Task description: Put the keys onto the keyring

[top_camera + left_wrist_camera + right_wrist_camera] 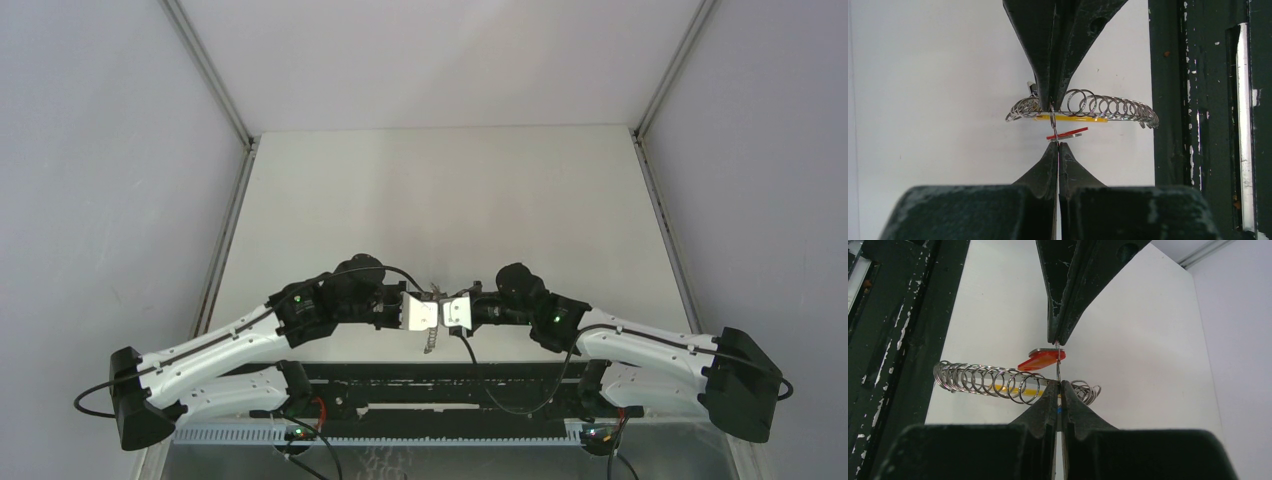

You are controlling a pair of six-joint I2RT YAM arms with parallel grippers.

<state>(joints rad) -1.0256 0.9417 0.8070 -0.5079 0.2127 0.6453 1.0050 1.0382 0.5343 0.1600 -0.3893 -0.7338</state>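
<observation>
My two grippers meet tip to tip over the near middle of the table. A thin wire keyring (1053,121) stands on edge between them. My left gripper (1058,146) is shut on its left side and my right gripper (1052,102) on its right side. A red key (1067,134) hangs on the ring, close to the left gripper's tips. Behind it lie a curved coil spring of steel wire (1098,106) and a yellow key (1070,119). In the right wrist view the right gripper (1058,384) pinches the ring (1058,369), with the red key (1042,360) just above and a blue speck between its jaws.
A dark scuffed metal rail (1198,100) runs along the table's near edge, close beside the spring; it also shows in the right wrist view (898,315). Grey walls (110,150) close in the white table (450,190) on the left, right and back.
</observation>
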